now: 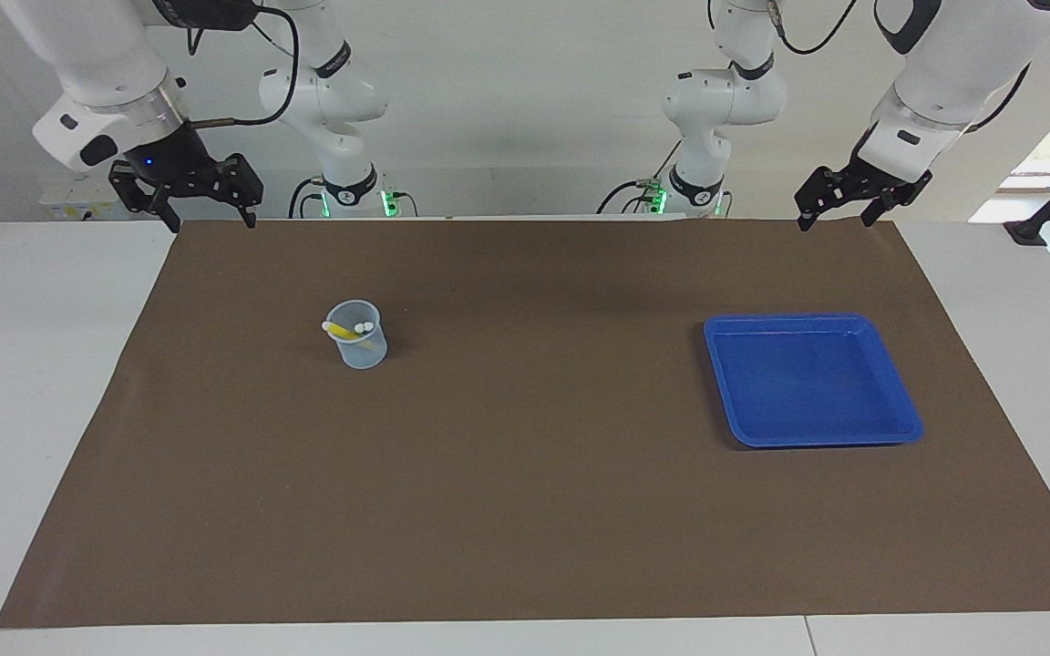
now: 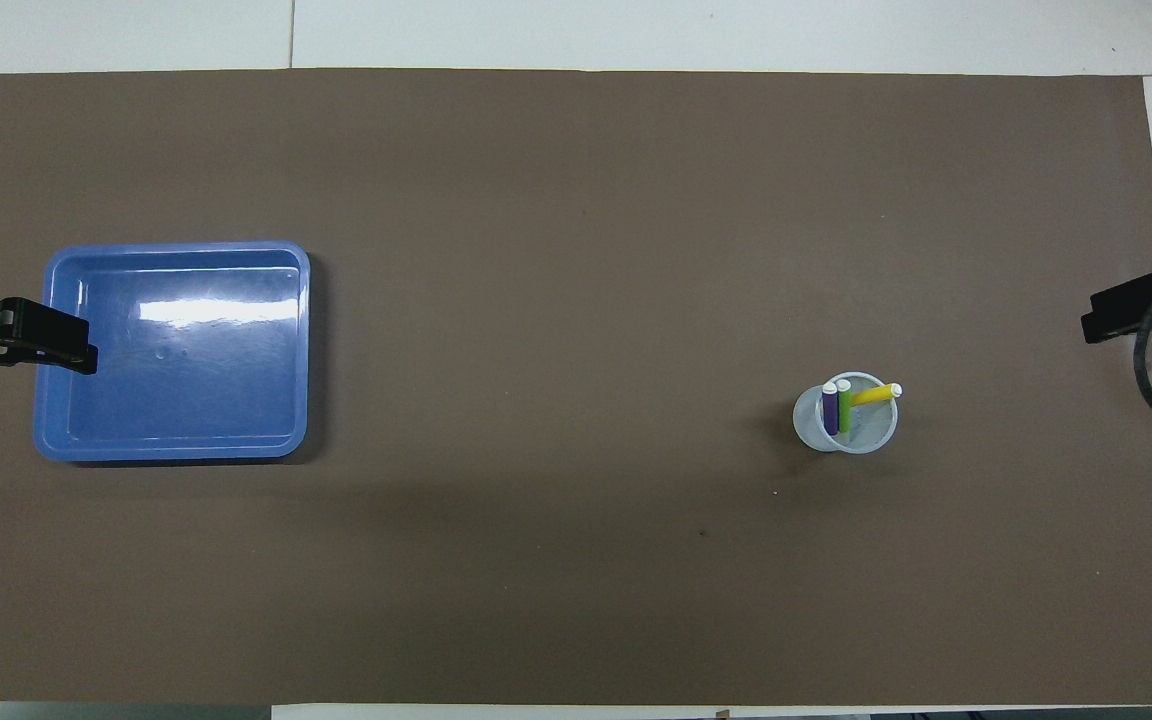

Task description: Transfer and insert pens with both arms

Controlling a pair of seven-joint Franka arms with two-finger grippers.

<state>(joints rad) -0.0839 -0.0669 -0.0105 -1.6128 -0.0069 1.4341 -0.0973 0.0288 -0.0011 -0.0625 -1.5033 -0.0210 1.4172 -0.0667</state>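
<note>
The task looks finished: the purple pen point(image 2: 829, 410), green pen point(image 2: 843, 406) and yellow pen point(image 2: 874, 396) stand in the clear cup point(image 2: 846, 426), well below the right hand point(image 1: 184, 188), while both it and the left hand point(image 1: 839, 202) hang open and empty, the blue tray point(image 2: 56, 440) bare.

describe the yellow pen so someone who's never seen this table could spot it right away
On the brown mat, toward the right arm's end of the table, stands a small clear cup holding three pens. The yellow pen leans slantwise, its pale cap poking over the rim, while the purple pen and green pen stand together, upright.
</note>
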